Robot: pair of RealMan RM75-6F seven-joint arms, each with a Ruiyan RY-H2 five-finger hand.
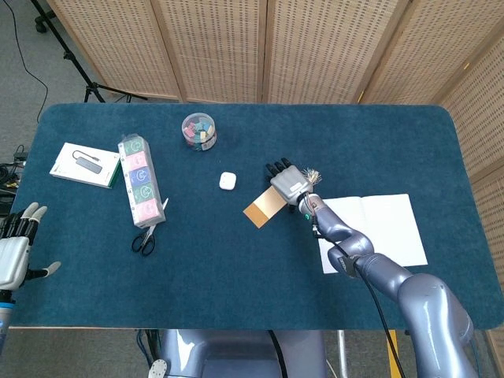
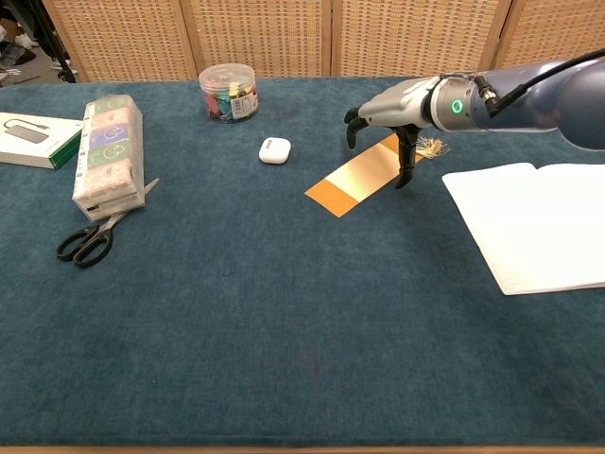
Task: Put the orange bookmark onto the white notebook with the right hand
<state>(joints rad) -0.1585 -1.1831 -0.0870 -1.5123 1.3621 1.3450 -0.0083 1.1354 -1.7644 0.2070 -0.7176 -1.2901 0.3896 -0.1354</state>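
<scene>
Blue-clothed counter (image 2: 284,312): right hand (image 2: 397,106) hovers with fingers (image 2: 352,130) spread, holding nothing, orange bookmark (image 2: 364,176) directly beneath them, white notebook (image 2: 534,225) beside.

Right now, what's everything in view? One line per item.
orange bookmark: 1, orange ends, pale middle, tassel; table centre
white notebook: 1, white, open; right side
small case: 1, white; left of bookmark
clip jar: 1, clear, coloured contents; far centre
tissue pack: 1, multicolour; left
scissors: 1, black handles; beside pack
boxed adapter: 1, white box; far left
table: 1, blue cloth
left hand: open, table's left edge
right hand: open, over bookmark's tassel end
</scene>
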